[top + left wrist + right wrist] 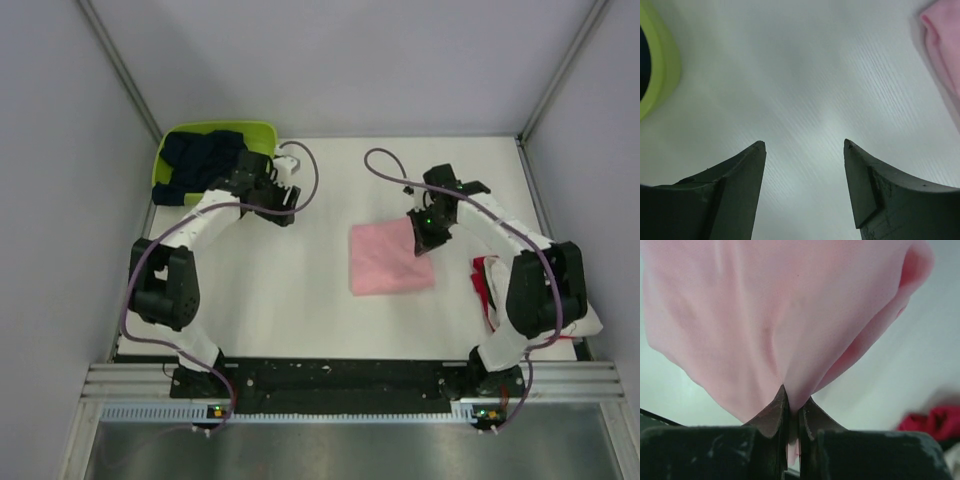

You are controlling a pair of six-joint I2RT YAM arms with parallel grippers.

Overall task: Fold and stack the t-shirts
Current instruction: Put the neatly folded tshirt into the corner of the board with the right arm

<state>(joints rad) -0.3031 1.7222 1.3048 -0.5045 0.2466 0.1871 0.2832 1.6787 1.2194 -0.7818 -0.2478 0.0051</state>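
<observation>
2 sets of jaws, 2 different states. Your right jaws are closed tight on a pinch of the light pink t-shirt (790, 315). In the right wrist view the cloth runs down into the slit between the 2 tips and bulges out above them. From above, that pinch sits at the far right corner of the pink tee. The tee lies folded in a rough square on the desk (300, 290), spreading from the right jaws leftward and toward the near edge.

Your left jaws stand apart with nothing between them, only bare desk under the tips. The lime-green basket (255, 128) sits just off to their left, with the dark navy t-shirt (205, 160) heaped inside it. The pink tee's edge shows well off to their right.

1 red t-shirt (483, 285) lies crumpled on the desk, near and to the right of the right jaws, beside the right arm (540, 285). A bit of white cloth (592, 322) shows next to it, mostly hidden by that arm.
</observation>
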